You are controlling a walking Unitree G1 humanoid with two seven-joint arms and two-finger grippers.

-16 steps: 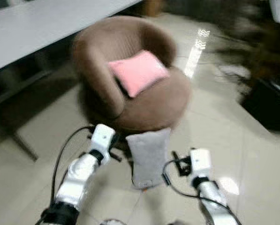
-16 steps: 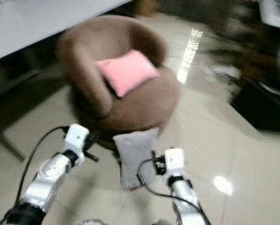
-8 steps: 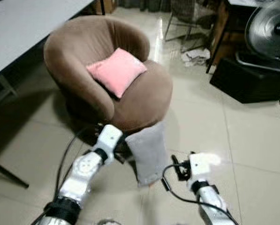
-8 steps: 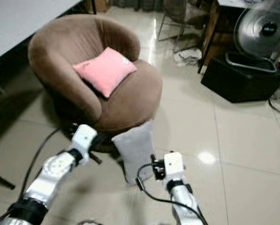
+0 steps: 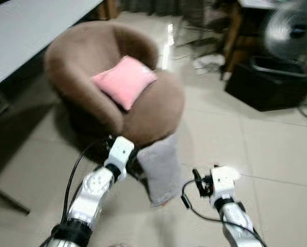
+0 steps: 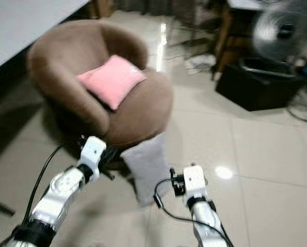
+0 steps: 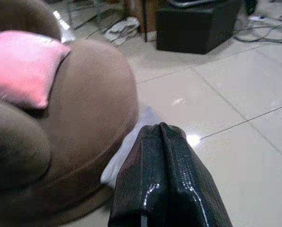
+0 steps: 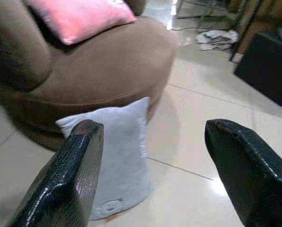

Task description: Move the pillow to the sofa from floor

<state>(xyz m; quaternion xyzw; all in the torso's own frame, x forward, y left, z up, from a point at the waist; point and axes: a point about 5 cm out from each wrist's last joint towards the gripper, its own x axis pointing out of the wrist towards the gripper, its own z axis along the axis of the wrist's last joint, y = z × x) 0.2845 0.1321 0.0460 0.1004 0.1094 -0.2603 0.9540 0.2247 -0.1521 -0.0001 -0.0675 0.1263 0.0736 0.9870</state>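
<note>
A grey pillow (image 5: 159,172) stands on the tiled floor, leaning against the front of the round brown sofa chair (image 5: 161,105). A pink pillow (image 5: 123,81) lies on the chair's seat. My left gripper (image 7: 160,128) is shut with nothing in it, close to the chair's base just left of the grey pillow (image 7: 127,150). My right gripper (image 8: 152,126) is open, held low to the right of the grey pillow (image 8: 118,158) and a short way back from it, not touching.
A white table (image 5: 24,36) runs along the left. A black box (image 5: 269,85) with a fan (image 5: 292,31) on it stands at the back right. A crumpled cloth (image 5: 210,62) lies behind the chair. Open tiles (image 5: 276,154) lie to the right.
The camera has moved, so the whole scene has shifted and is now a little blurred. Both grippers stay on either side of the grey pillow, which has not moved.
</note>
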